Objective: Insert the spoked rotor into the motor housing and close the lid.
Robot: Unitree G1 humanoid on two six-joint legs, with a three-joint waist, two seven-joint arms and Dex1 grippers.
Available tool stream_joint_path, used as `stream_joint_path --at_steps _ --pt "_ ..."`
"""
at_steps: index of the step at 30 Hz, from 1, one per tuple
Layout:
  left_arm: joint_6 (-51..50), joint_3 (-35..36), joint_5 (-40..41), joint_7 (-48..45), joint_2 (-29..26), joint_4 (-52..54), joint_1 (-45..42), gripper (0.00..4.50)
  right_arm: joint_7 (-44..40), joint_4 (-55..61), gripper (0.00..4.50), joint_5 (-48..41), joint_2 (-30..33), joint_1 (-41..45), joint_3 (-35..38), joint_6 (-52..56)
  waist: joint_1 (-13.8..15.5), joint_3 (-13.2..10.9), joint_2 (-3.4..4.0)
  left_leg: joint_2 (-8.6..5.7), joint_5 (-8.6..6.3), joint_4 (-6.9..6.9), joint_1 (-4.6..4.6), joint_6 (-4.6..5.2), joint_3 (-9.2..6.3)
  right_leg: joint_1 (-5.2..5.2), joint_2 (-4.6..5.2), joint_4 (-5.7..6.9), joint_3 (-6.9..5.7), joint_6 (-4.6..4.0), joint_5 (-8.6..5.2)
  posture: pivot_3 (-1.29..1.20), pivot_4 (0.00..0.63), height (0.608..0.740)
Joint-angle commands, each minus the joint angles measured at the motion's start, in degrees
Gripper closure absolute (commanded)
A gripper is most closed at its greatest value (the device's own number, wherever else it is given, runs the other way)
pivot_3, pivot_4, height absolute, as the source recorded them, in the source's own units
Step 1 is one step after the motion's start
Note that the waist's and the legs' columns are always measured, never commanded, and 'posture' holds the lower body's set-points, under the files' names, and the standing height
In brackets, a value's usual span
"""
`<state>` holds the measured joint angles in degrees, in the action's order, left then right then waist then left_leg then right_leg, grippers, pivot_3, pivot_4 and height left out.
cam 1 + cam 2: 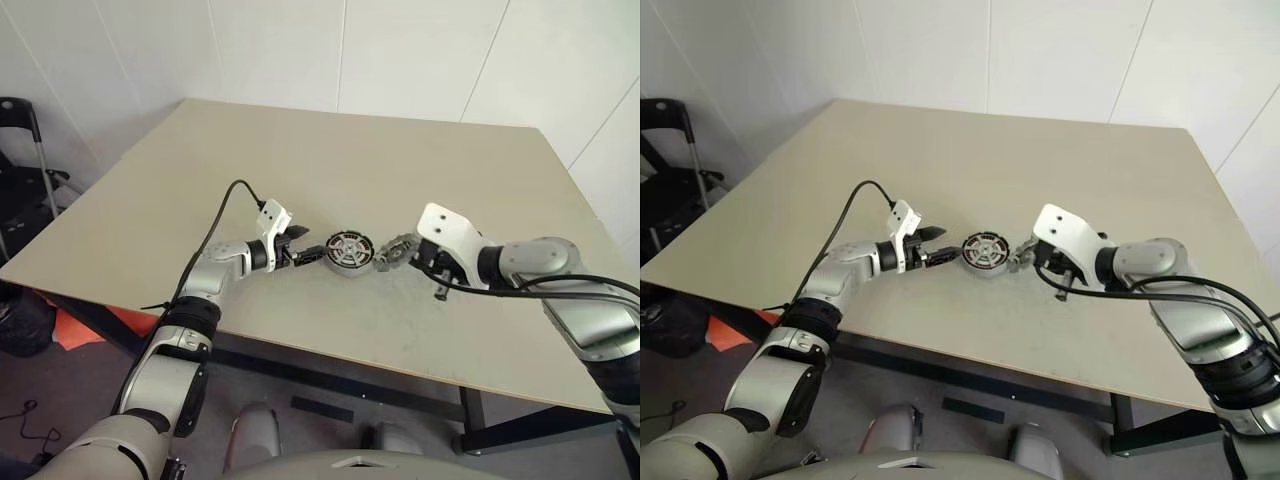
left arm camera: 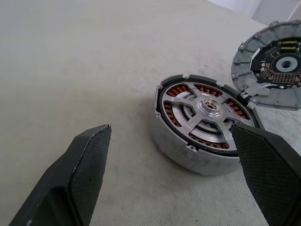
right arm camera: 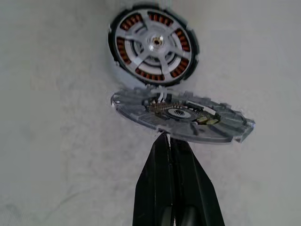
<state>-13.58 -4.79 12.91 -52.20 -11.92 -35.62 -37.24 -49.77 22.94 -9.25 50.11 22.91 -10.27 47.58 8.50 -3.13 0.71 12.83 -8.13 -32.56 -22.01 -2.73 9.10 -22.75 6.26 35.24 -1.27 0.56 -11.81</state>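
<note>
On the tan table [image 1: 300,160], near the middle of its front half, sits the motor housing [image 1: 349,251]; it is a round grey puck lying flat, and the spoked rotor [image 2: 207,109] is already down inside it; between the silver spokes you can see the ring of copper-red windings [image 2: 178,92]; the lid [image 1: 396,250] is not shut, it is held up, tilted, by the right gripper at the right side of the housing, with its inside face and small gold parts showing in the left wrist view.

The left gripper [image 1: 307,255] is at the left side of the housing, pointing at it and low over the table; its two black fingers [image 2: 80,174] are spread wide apart with nothing between them; in the left wrist view one finger is well off to the side and the other is right at the housing's near edge, but I cannot tell if it touches.

The right gripper [image 3: 168,141] is on the right, just behind the raised lid; its fingers are pressed tight together and pinch the lid by its rim; the tips sit right at the lid's edge; a black cable [image 1: 560,288] runs along the right arm; a dark chair [image 1: 22,170] stands off to the far left beside the table.
</note>
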Motion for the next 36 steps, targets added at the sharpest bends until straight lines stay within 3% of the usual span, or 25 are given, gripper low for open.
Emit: stream_joint_path --at_steps 1,21,36 --pt "1.20 1.04 0.09 0.07 -0.45 0.76 -1.17 0.17 0.77 -0.20 4.47 -1.12 -1.70 4.46 0.99 1.90 0.02 0.00 0.00 0.00 0.00 -0.03 0.00 0.00 0.00 0.00 0.00 0.02 0.00 0.00 0.00 0.00 0.000 0.740" --pt "1.35 3.13 0.21 1.19 -3.06 2.46 0.91 0.17 9.87 -16.95 4.47 2.72 -20.84 12.51 -7.08 0.09 -0.41 0.01 0.01 0.02 0.04 0.05 0.00 -0.08 -0.02 -0.09 -0.01 0.21 -0.02 -0.02 0.01 0.00 0.000 0.740" --pt "1.23 3.52 0.22 1.59 -3.62 2.87 0.90 0.17 14.75 -24.78 4.47 5.33 -27.05 6.01 -8.67 -6.67 -1.25 0.05 -0.07 0.00 0.05 0.10 0.08 -0.11 -0.04 -0.01 -0.01 0.19 -0.03 0.00 0.00 0.00 0.000 0.740"
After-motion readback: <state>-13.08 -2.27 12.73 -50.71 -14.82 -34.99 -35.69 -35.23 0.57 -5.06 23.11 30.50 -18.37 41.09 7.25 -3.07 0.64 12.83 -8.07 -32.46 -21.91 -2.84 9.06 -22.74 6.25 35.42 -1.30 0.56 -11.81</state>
